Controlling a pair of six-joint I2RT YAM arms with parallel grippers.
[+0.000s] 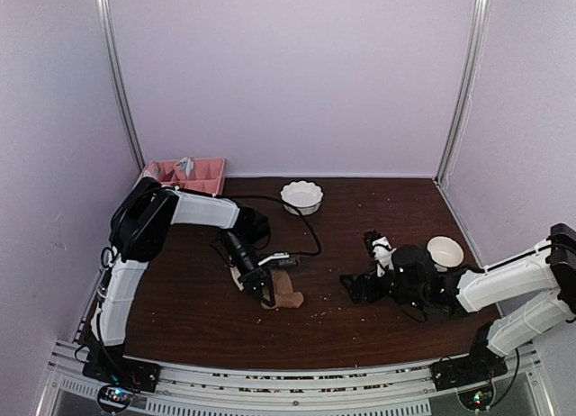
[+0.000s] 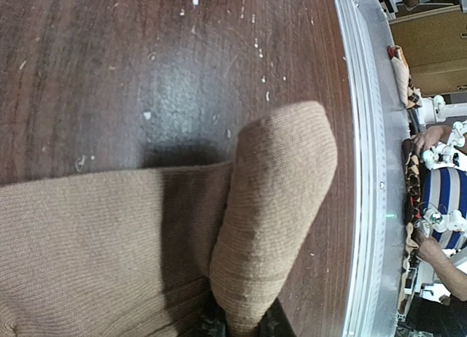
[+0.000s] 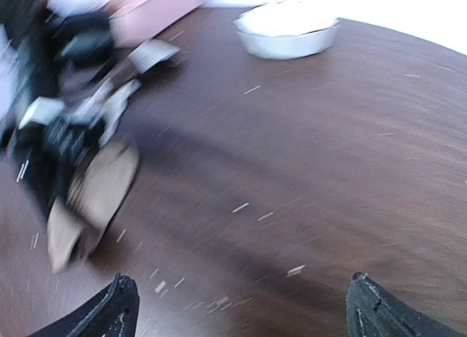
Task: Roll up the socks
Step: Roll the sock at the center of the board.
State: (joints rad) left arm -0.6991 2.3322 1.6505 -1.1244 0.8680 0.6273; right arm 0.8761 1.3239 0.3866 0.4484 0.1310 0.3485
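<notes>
1. Toward the front of the table (image 1: 180, 326), the left gripper (image 1: 267, 292) is clamped on the tan sock (image 2: 277, 206), which is folded over once and barely rolled.
2. The right gripper (image 3: 241, 304) gapes wide and holds nothing; I cannot tell where the patterned sock is.

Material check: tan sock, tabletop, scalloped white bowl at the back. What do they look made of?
tan sock: soft knit fabric, matte; fine ribbing shows and it folds over itself.
tabletop: dark wood or wood-look laminate, slight sheen; grain streaks, dull glare patch.
white bowl: smooth, rigid, likely ceramic or plastic; too small to tell.
</notes>
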